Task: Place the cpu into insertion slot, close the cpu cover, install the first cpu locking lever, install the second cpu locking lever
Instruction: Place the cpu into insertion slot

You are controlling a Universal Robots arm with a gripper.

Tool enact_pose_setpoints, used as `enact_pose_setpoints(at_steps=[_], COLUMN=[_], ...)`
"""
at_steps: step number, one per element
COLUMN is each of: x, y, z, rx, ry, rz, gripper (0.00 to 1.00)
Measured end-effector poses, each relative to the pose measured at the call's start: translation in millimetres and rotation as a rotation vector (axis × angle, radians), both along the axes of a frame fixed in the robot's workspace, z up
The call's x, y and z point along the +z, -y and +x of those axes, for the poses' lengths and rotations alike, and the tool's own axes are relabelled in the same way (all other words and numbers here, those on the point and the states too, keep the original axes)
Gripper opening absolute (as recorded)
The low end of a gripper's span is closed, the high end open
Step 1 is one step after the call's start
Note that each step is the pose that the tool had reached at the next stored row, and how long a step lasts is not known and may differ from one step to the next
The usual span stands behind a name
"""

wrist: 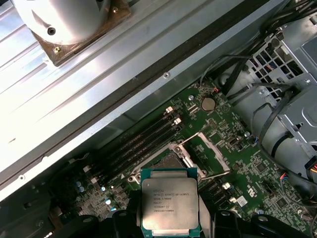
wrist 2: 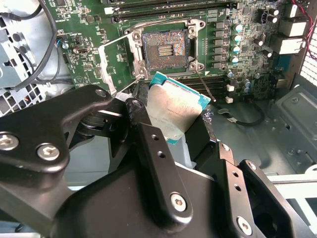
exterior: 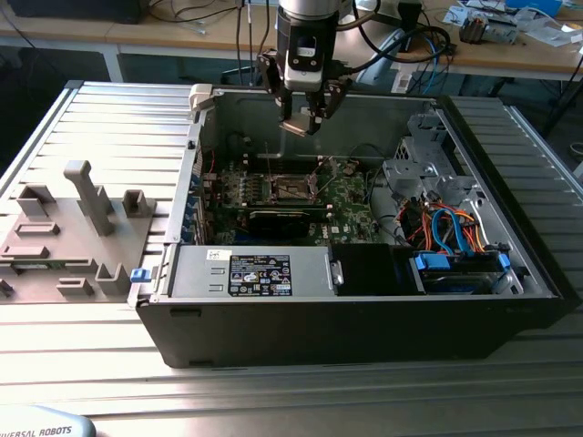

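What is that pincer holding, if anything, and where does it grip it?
The pincer holds the thin square silvery-grey cpu plate, pinched by two opposite side edges.

- A robotics lab or workshop.
- An opened computer case (exterior: pixel 364 309) lies on a ribbed metal bench (exterior: pixel 273 401).
- Behind it, a wooden bench (exterior: pixel 164 41) carries cables (exterior: pixel 414 41) and loose parts (exterior: pixel 483 27).

Ribbed metal table (exterior: pixel 273 401) carries an open computer case (exterior: pixel 364 328) and grey fixtures (exterior: pixel 91 205).
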State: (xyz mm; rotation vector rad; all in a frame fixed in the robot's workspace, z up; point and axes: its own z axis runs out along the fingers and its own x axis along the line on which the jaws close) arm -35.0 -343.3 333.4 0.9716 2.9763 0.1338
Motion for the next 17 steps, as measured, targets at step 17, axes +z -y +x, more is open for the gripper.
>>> enact_pose_setpoints(at_steps=[17], x=[-1.0], y=[0.0], z=[0.0], rx=[-0.007], ry=[0.0], rz=[0.0], gripper=[0.54])
